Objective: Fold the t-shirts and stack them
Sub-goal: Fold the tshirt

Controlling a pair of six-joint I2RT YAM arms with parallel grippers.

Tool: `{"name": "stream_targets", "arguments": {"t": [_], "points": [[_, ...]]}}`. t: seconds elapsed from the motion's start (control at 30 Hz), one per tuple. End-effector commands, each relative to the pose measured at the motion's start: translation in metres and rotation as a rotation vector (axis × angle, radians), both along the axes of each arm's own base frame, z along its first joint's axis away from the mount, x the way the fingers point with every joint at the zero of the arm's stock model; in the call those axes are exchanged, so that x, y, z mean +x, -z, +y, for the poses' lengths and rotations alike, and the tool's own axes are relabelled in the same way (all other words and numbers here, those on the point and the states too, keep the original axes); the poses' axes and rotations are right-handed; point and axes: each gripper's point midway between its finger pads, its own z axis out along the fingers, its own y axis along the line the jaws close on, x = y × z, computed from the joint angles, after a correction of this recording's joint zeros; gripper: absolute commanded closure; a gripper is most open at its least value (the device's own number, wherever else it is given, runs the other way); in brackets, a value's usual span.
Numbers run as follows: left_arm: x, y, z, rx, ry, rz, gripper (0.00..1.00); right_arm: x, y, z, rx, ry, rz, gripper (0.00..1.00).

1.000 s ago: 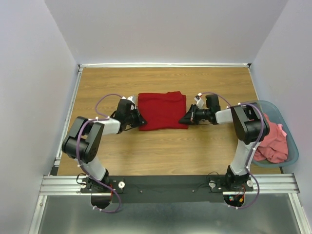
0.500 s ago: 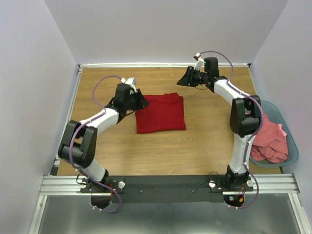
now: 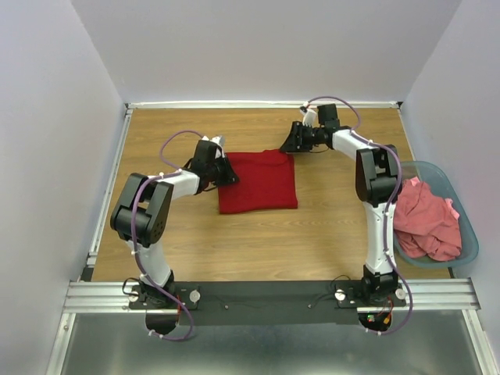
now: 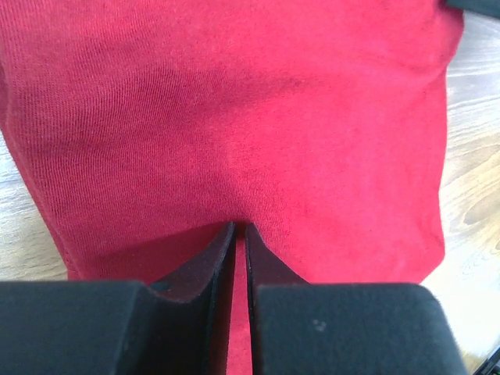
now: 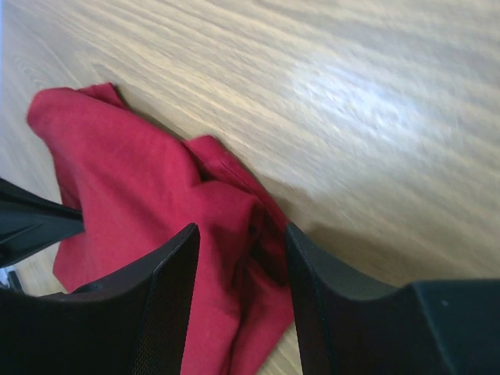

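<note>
Left claw (image 4: 240,228) nearly closed at red t-shirt (image 3: 262,183) edge, grasp unclear, right claw (image 5: 241,230) released, arm outstretched

The counter (image 3: 258,242) is a light-brown board with a wood-grain finish. Three plain, pale grey-lilac walls enclose it: the back wall (image 3: 266,47), the left wall (image 3: 47,156) and the right wall (image 3: 461,86). A white strip (image 3: 234,104) runs along the counter's far edge and a metal track (image 3: 109,187) along its left edge. A silver aluminium rail (image 3: 101,297) crosses the near edge, and below it lies a grey metal sheet (image 3: 266,348). Lighting is even. The right wrist view shows a bright sheen (image 5: 351,109) on the wood.
</note>
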Motion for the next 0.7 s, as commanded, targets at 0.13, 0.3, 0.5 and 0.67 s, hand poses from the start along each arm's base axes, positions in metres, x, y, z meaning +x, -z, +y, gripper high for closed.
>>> {"name": "stream_targets", "arguments": {"t": [0.13,0.3,0.5,0.67], "points": [[-0.014,0.034,0.004,0.026,0.017,0.080,0.83,-0.004,0.010,0.021,0.072,-0.110,0.014,0.46],[-0.018,0.040,0.006,0.036,0.013,0.099,0.85,-0.004,0.015,0.025,0.083,-0.126,0.023,0.58],[-0.031,0.052,0.012,0.051,-0.001,0.150,0.92,0.008,0.012,0.019,0.065,-0.081,0.008,0.93],[-0.046,0.064,0.017,0.053,-0.013,0.191,0.93,0.019,0.016,-0.010,-0.013,0.032,0.005,0.98]]}}
